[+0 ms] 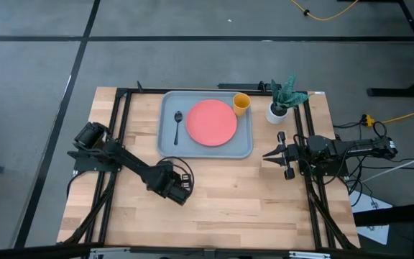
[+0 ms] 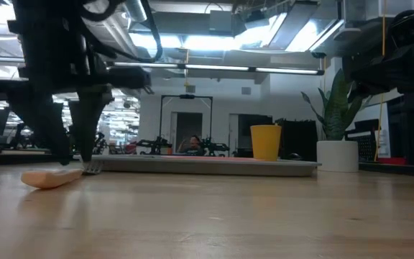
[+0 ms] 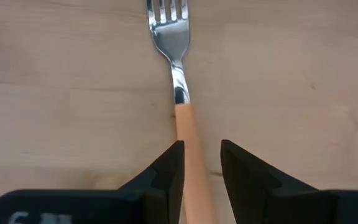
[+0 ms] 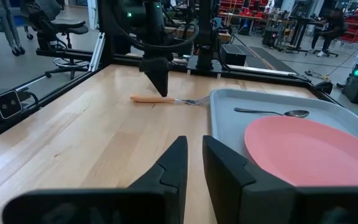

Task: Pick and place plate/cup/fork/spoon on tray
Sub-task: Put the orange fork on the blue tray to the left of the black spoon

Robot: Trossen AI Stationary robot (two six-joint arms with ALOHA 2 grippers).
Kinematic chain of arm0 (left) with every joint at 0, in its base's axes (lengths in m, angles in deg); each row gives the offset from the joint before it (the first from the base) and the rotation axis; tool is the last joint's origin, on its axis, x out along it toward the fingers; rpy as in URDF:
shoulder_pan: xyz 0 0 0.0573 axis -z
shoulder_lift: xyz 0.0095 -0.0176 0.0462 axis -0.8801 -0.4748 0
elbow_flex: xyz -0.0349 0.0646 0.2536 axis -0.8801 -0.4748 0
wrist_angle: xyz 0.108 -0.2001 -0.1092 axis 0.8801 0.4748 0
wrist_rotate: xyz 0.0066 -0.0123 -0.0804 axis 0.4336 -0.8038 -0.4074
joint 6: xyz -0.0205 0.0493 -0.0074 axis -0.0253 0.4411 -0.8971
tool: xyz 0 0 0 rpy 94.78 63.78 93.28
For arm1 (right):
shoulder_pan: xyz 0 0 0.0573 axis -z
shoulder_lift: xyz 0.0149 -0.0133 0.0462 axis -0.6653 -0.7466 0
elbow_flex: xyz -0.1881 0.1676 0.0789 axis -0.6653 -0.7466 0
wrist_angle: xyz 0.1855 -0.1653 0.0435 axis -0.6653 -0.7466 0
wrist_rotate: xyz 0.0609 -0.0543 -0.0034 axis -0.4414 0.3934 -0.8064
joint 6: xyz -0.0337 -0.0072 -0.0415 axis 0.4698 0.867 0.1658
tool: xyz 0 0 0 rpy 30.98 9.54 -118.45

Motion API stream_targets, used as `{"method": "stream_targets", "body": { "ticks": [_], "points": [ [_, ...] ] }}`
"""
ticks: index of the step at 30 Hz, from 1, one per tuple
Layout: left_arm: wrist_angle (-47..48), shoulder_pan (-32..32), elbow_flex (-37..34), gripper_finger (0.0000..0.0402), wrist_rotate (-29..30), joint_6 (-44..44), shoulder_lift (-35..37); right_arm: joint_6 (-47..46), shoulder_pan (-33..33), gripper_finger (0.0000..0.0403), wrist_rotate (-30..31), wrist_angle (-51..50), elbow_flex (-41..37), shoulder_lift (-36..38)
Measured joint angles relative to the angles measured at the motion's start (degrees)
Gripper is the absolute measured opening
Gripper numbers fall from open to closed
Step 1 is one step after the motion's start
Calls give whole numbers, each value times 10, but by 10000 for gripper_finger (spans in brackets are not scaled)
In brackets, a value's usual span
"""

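The small fork with a steel head and light orange handle [image 3: 180, 93] lies flat on the pale wooden surface [image 1: 236, 187], just off the tray's near left corner. The left tool [image 3: 201, 163] stands over its handle, fingers spread to either side, not pinching it. The light blue-grey rectangular tray [image 1: 246, 137] holds the coral-pink round plate [image 1: 211, 121], dark metal spoon [image 1: 177, 124] and yellow-orange cup [image 1: 241, 103]. The right tool [image 1: 273, 153] waits beside the tray, fingers slightly parted, holding nothing.

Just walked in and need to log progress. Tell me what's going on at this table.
The robot is loading a tray. The plate, spoon and cup already sit on it. The fork lies on the wooden table beside the tray, and the left gripper stands over its orange handle, fingers open on either side. The right gripper waits at the tray's other side, holding nothing.
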Motion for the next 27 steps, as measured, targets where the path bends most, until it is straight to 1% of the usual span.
{"method": "stream_targets", "body": {
  "ticks": [4,8,14,17,20,24,27],
  "points": [
    [-1,-6,0,99,-3,-5,-8,0,0,56,0,0,0,0],
    [-3,-14,0,99,-33,-4,-30,0,0,56,0,0,0,0],
    [-13,-20,2,96,-36,-2,-46,0,0,56,0,0,0,0],
    [-16,-21,2,78,-38,2,-46,0,0,56,0,0,0,0],
    [-17,-21,2,41,-36,10,-45,0,0,56,0,0,0,0],
    [-25,-26,0,39,-19,34,-28,0,0,56,0,0,0,0],
    [-13,-38,12,39,-7,66,1,0,0,56,0,0,0,0]
  ]
}}
